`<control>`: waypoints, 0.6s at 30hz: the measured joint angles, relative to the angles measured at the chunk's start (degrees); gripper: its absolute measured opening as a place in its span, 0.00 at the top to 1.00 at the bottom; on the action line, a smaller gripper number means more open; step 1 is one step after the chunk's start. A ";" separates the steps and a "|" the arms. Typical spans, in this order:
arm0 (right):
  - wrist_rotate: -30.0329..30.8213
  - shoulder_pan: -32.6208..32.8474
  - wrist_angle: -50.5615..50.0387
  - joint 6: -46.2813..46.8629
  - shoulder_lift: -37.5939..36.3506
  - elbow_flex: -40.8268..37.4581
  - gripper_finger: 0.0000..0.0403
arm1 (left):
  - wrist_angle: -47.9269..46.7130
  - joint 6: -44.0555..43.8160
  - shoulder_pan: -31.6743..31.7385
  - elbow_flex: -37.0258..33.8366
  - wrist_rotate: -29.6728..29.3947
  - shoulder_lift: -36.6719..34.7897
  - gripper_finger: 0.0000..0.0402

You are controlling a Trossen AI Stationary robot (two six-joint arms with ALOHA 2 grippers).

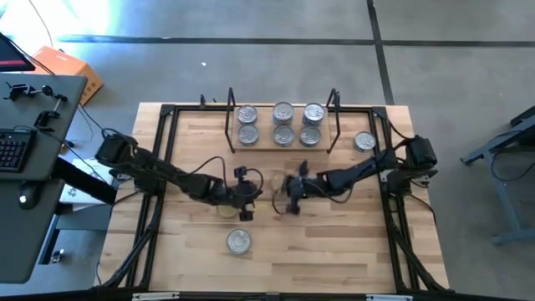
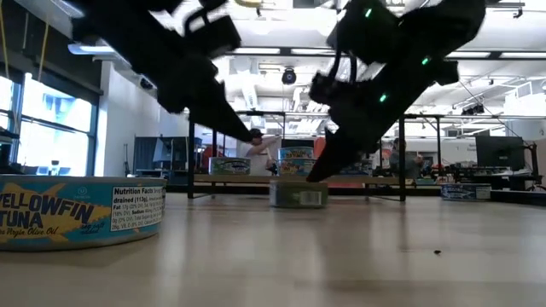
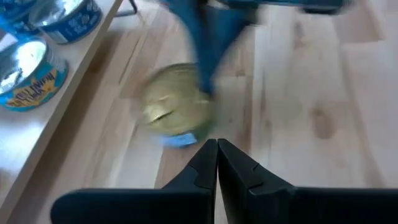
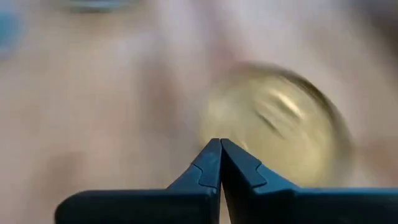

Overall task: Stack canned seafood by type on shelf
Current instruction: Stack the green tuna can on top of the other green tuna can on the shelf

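A gold-lidded tin [image 1: 271, 191] stands on its base on the tabletop in the middle, between my two grippers; it also shows as the gold tin [image 2: 299, 194] and the gold tin [image 3: 177, 106]. My right gripper [image 1: 287, 197] is shut at its right side. Left of the tin, my left gripper [image 1: 253, 187] is shut, its tip [image 3: 217, 144] just short of it. Several silver-lidded tins [image 1: 283, 123] sit on the shelf [image 1: 284, 147] at the far edge. My right gripper's shut fingertips [image 2: 315, 176] meet the gold tin at the right edge of its lid [image 2: 319, 182], slanting down from the table's right side. The tin stays flat on the table. The wrist views are blurred, so the exact spot is unclear.
A Yellowfin tuna tin [image 1: 239, 241] stands near the front edge, large in the low view [image 2: 81, 211]. Another silver-lidded tin [image 1: 364, 140] sits right of the shelf. A pale yellow round shape [image 1: 227, 209] shows under my left arm. A black frame [image 1: 167, 110] rims the table.
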 joint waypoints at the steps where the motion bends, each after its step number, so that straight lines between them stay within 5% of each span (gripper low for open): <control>1: -3.54 1.18 2.00 -0.95 0.02 -0.04 1.00 | -0.82 -0.32 -0.80 0.01 -0.27 -0.95 0.99; 5: -9.95 6.20 6.49 -7.91 -0.18 -0.09 1.00 | -2.93 -1.22 -3.72 0.04 -0.50 -3.20 0.99; 11: -0.05 10.47 4.67 -1.80 -0.20 -0.09 1.00 | -3.09 -0.57 -5.03 0.04 -0.36 -2.71 0.99; 18: 0.33 14.95 0.56 0.18 -1.72 0.04 1.00 | -2.85 0.24 -4.75 0.04 -0.28 -2.33 0.99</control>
